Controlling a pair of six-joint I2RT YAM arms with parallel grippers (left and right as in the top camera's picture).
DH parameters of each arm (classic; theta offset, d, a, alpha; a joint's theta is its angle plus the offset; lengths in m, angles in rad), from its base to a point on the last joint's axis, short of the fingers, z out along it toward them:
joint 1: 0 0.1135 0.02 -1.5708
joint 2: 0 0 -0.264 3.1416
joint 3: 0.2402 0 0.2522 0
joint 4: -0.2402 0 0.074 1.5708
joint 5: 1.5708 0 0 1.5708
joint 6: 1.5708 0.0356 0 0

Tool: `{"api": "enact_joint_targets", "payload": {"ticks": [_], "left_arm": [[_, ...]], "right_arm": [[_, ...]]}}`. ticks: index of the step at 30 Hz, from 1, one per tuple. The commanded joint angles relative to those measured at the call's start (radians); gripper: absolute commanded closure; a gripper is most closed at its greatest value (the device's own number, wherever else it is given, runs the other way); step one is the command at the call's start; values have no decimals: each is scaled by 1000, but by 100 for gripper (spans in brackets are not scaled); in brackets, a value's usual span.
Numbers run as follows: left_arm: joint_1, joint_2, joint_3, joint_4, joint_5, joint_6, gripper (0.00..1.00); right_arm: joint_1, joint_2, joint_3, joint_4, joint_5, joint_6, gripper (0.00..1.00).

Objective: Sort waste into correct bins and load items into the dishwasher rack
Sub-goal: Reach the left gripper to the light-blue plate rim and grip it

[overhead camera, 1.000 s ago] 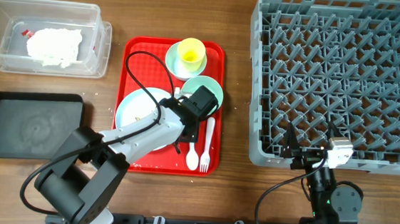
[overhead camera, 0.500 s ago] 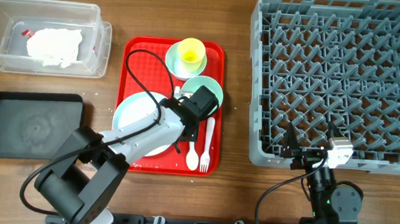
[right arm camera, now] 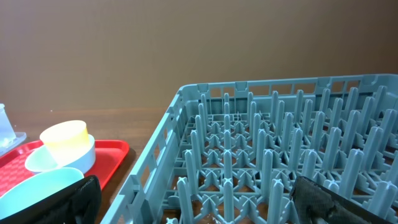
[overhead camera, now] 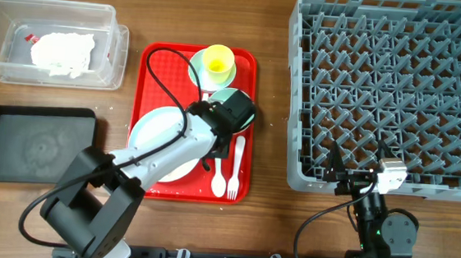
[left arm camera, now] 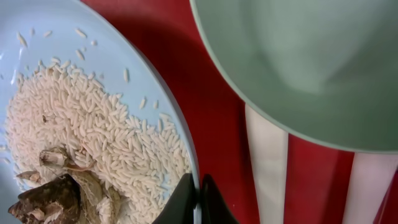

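My left gripper is shut on the right rim of the round white plate on the red tray. In the left wrist view its fingertips pinch the rim from both sides. The plate carries pale rice crumbs and brownish scraps. The mint green bowl lies just beyond the plate, partly under my wrist. A yellow cup sits in the pale blue bowl. My right gripper stands open at the front edge of the grey rack, holding nothing.
White spoon and fork lie on the red tray. The clear box at back left holds a white napkin and a red wrapper. The black tray sits at front left.
The left jaws have closed on the plate's rim. The gripper has risen a little, and the plate and the red tray have shifted slightly to the left. The right arm has not moved.
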Motion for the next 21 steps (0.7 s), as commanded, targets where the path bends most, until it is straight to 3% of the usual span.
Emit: {"api": "enact_joint_targets", "payload": {"ticks": [1,21], "left_arm": [[0,11,30,-10,-30,-13,96],[-1,11,96,-131,-116,-13,96]], "right_arm": [[4,-5,-1,5,-12,13,0],[4,-5,-1,5,-12,13,0]]}}
